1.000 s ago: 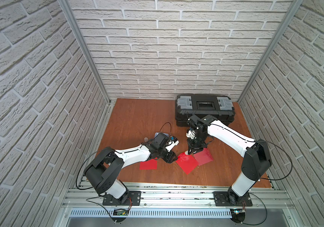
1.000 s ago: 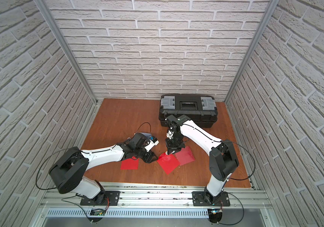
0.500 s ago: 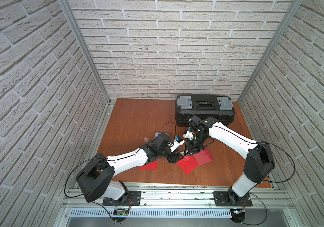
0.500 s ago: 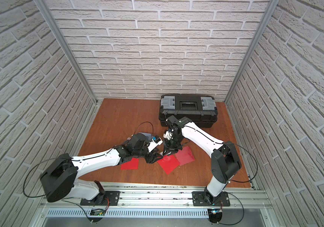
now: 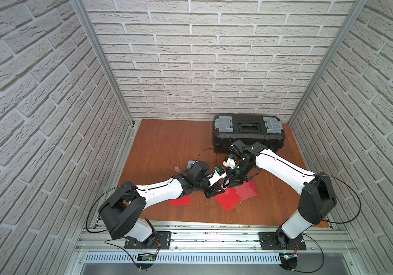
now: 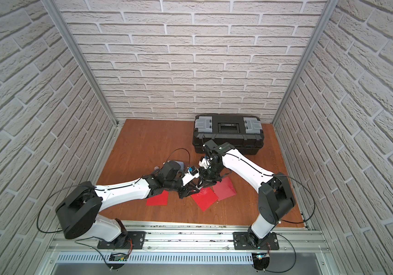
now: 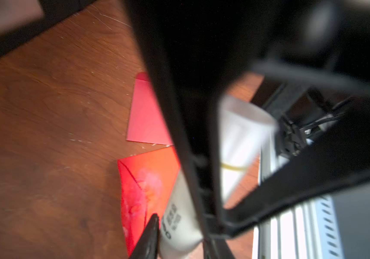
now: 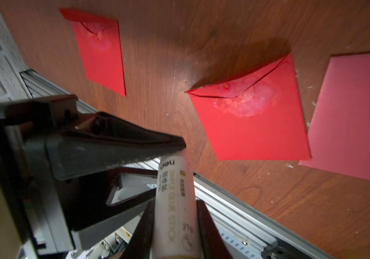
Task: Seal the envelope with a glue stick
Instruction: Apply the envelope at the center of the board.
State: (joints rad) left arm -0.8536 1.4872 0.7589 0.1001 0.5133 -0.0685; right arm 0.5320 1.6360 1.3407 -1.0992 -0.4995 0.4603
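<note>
White glue stick (image 8: 172, 179), aloft over the wooden table (image 8: 179, 33) near the smeared red envelope (image 8: 253, 125); right gripper (image 8: 175, 208) clenched on its barrel; left gripper (image 5: 217, 188) set about the lettered end, grip not discernible. Hazard: a crooked pull may wrench the tube loose or skew it; both arms reach inward, wrists pitched down, meeting mid-table.

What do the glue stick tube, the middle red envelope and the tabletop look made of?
Glue stick: seemingly plastic, a smooth white tube with printed lettering.
Middle envelope: thin paper, matte red, crisp fold lines, with a whitish scuffed patch near the flap.
Tabletop: wood or wood-look laminate, brown grain with fine scratches; cannot tell which.
</note>
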